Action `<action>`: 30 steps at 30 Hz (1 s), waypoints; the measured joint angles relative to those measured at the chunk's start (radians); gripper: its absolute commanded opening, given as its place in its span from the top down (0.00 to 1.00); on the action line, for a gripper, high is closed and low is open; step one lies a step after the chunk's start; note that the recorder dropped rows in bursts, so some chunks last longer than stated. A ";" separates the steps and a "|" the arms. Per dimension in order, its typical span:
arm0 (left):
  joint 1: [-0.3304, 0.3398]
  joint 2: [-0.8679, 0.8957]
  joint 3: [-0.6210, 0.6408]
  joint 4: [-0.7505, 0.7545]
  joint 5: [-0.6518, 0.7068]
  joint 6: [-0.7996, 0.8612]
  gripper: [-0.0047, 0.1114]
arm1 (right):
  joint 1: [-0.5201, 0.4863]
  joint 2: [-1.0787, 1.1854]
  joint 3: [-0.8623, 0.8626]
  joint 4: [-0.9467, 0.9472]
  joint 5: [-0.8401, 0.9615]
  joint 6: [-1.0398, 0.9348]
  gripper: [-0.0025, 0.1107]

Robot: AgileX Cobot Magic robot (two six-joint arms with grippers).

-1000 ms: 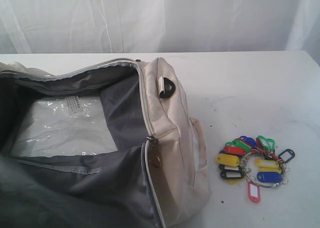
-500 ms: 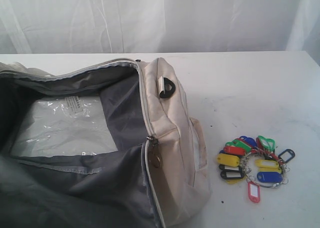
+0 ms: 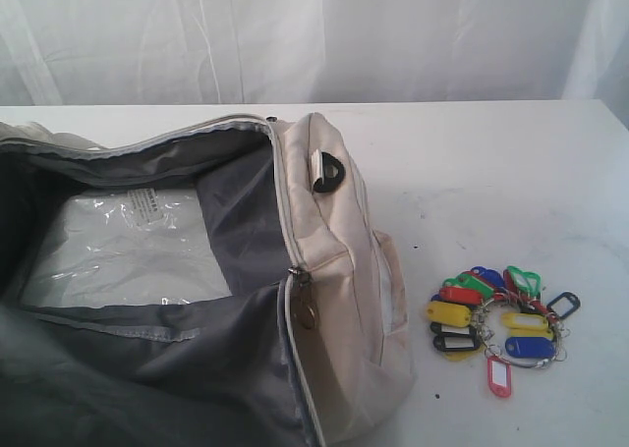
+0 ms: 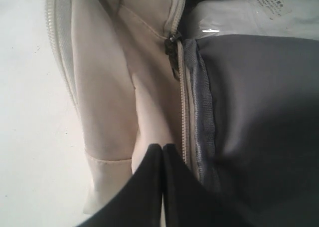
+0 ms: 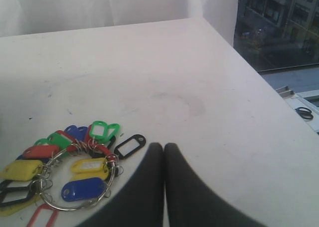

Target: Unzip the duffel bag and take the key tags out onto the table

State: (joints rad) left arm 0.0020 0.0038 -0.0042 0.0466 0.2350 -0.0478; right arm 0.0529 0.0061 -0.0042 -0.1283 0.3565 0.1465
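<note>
The key tags (image 3: 499, 321) lie in one bunch on the table (image 3: 491, 172), outside the bag (image 3: 339, 270) and near its end wall, not touching it. The bunch holds red, yellow, blue, green and black tags joined on metal rings. In the right wrist view the bunch sits just beside the right gripper (image 5: 163, 146). A single black tag (image 5: 130, 144) is the piece closest to the fingertips, with a narrow strip of bare table between them. The right fingers (image 5: 149, 182) are pressed together, tip to tip, and clamp nothing. Beyond these fingertips the table is bare up to its far edge, where a white curtain (image 5: 99, 7) hangs and a window (image 5: 279, 22) stands at the corner. The bag rests on the table with its main zip open. The opening exposes the grey lining (image 3: 236, 211) and a clear plastic packet (image 3: 128, 246) on the bag floor. A black loop (image 3: 329, 175) is fixed on the cream end wall. The left gripper (image 4: 162, 147) is positioned at the other end of the bag. The left fingers (image 4: 147, 182) are almost closed, most likely with something thin between them. The zip track (image 4: 183, 117) runs just beside the left fingertips, and the dark pull (image 4: 174, 42) hangs further along it, well beyond the tips. Contact between the left fingers and the fabric cannot be determined. Neither gripper is in the exterior view.
</note>
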 measured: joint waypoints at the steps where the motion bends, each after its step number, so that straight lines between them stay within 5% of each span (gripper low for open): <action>1: 0.000 0.000 0.000 0.000 0.000 0.000 0.96 | 0.009 0.000 0.000 0.000 0.000 0.000 0.98; 30: 0.032 0.000 0.000 0.000 0.000 0.000 0.96 | 0.040 0.000 0.000 0.000 0.002 0.000 0.98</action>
State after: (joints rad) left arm 0.0340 0.0038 -0.0042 0.0466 0.2350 -0.0478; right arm 0.0929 0.0061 -0.0042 -0.1283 0.3585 0.1465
